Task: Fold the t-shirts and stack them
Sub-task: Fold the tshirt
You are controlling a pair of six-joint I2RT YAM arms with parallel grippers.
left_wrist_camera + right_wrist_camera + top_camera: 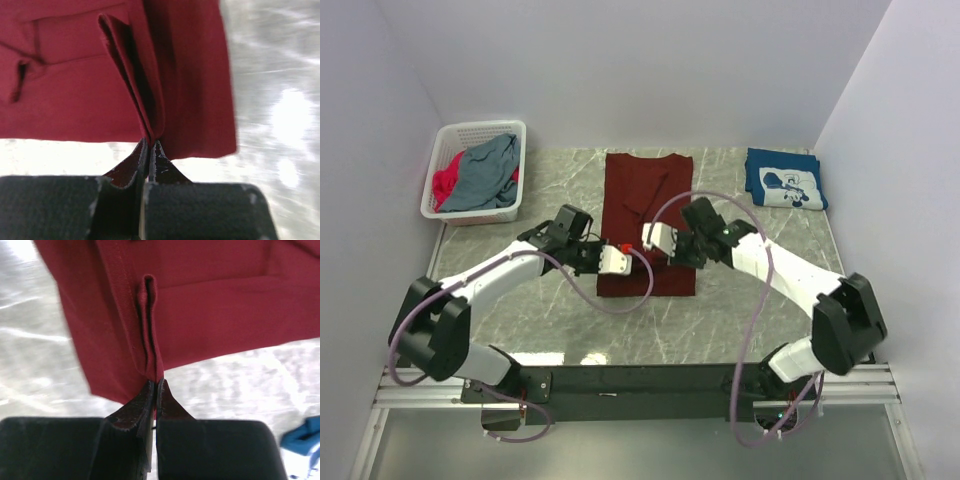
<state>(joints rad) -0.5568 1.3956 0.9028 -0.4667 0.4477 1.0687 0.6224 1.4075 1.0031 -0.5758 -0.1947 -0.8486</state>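
A maroon t-shirt (645,195) lies folded into a long strip in the middle of the table. Both grippers sit over its near part. My left gripper (618,258) is shut on a pinched ridge of the maroon cloth (130,75), the fold rising from between the fingertips (159,157). My right gripper (654,240) is likewise shut on a narrow upright pleat of the same shirt (200,305). A navy t-shirt (784,178) with a white print lies folded at the back right. A grey-blue t-shirt (482,175) and a bright-red one (443,186) are heaped in the basket.
The white lattice basket (480,127) stands at the back left corner. White walls close in the marbled table (550,180) on three sides. A scrap of blue cloth (302,440) shows at the lower right of the right wrist view.
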